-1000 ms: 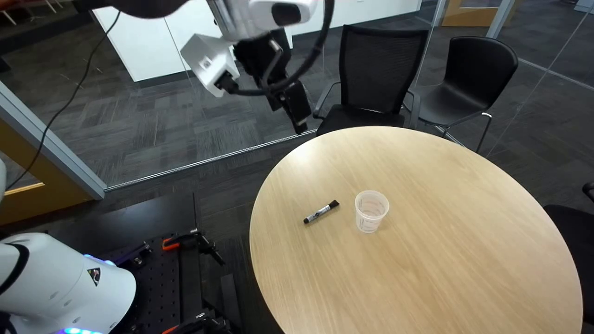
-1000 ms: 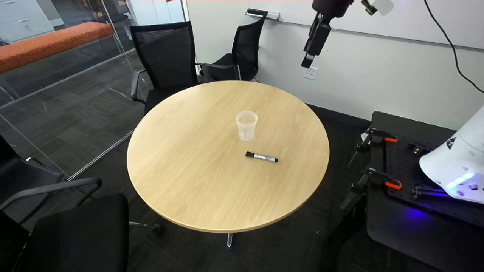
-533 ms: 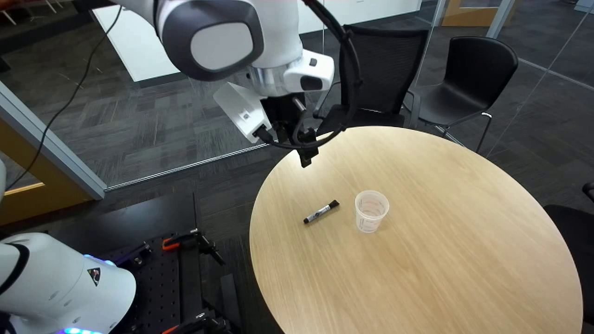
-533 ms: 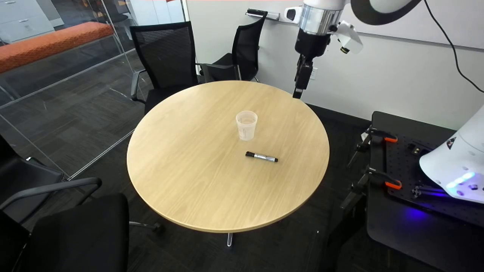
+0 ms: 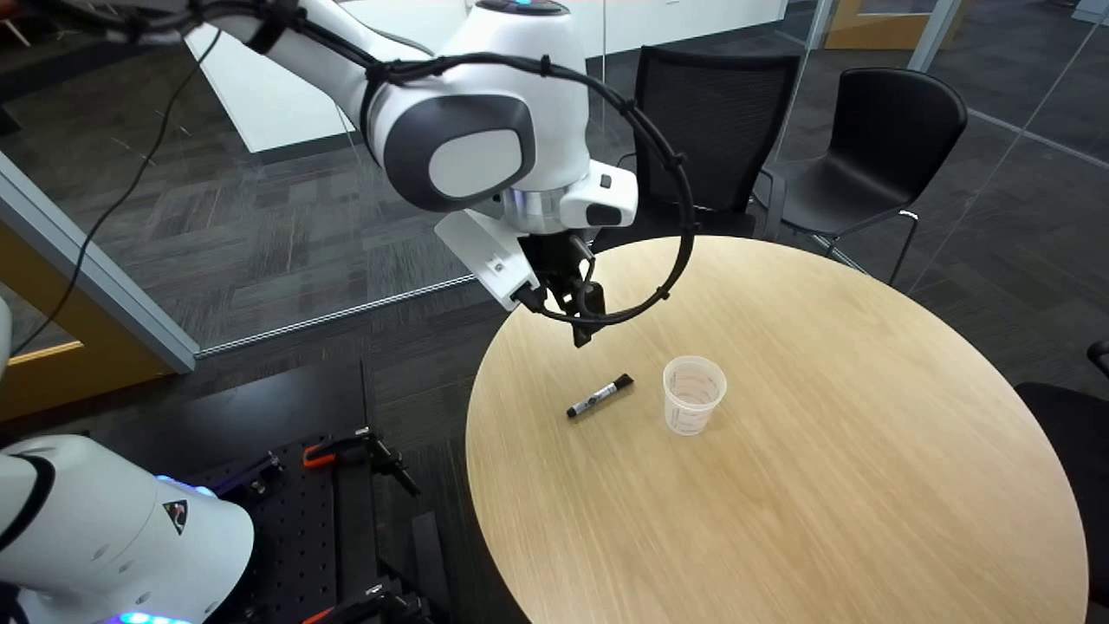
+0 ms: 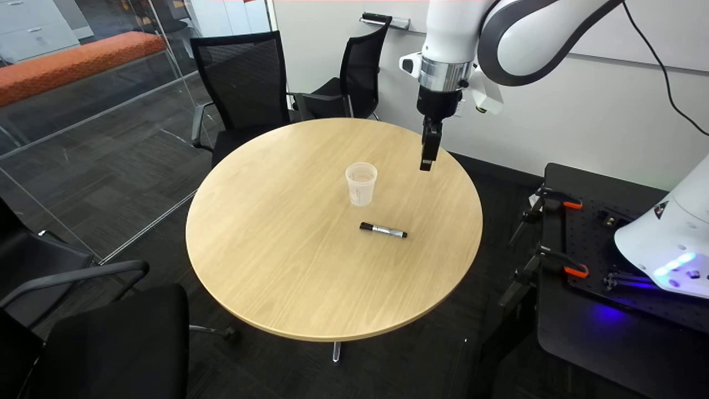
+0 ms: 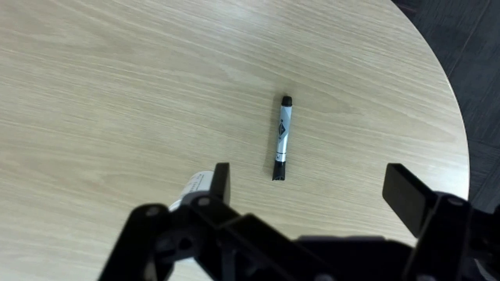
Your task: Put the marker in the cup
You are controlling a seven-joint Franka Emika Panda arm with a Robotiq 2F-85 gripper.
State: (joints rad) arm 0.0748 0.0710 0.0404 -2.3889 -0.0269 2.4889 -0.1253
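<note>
The marker, with a silver barrel and black ends, lies flat on the round wooden table in both exterior views (image 5: 599, 396) (image 6: 383, 230) and in the wrist view (image 7: 283, 134). The white translucent cup stands upright beside it, a short gap away (image 5: 693, 399) (image 6: 361, 185); in the wrist view the cup (image 7: 200, 180) is mostly hidden behind a finger. My gripper hangs above the table, pointing down, apart from both things (image 5: 581, 336) (image 6: 425, 165). In the wrist view its fingers (image 7: 306, 179) are wide apart with nothing between them. The marker's dark cap end points toward the jaws.
The round table (image 6: 277, 249) has its edge close by on the gripper's side. Black chairs (image 5: 710, 139) stand around it. The robot's base (image 5: 130, 529) sits on a separate black stand with clamps (image 6: 559, 199). A cable (image 5: 667, 173) loops out from the wrist.
The arm has come down over the table, closer to the marker and cup. The marker and cup have not moved.
</note>
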